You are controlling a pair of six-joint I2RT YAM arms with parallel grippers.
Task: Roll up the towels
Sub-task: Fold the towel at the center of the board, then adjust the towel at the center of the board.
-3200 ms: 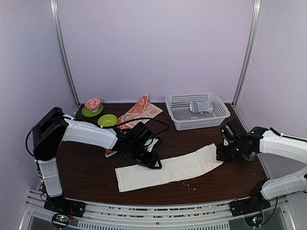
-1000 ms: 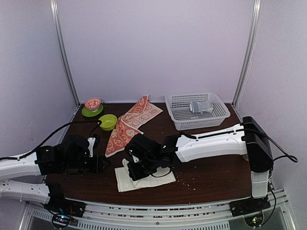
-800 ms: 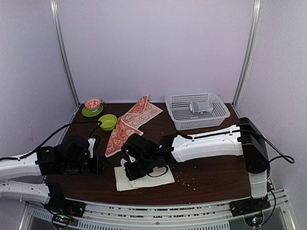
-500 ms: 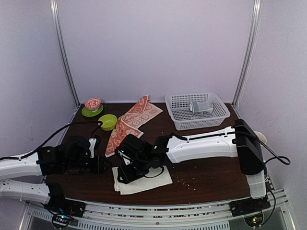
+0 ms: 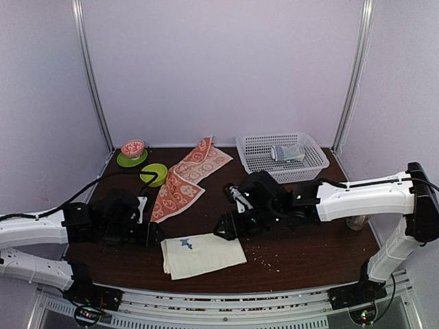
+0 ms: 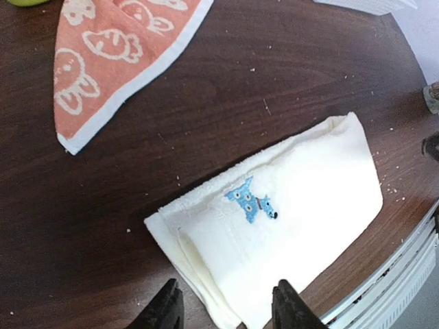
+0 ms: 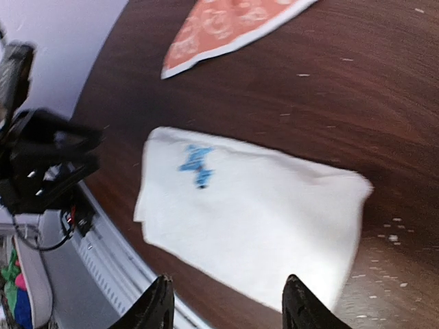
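Dark wood of the desk ends at a metal rail along my near edge. The cream towel lies folded flat just inside that rail, its blue mark facing up. My left tool hovers low at the towel's left edge, fingers apart with nothing between them. My right tool hangs just past the towel's far right side, also wide and holding nothing. Crumbs dot the wood to the right. A strip of wood separates this towel from the orange towel, spread flat farther back, left of centre. A white basket sits at the far right.
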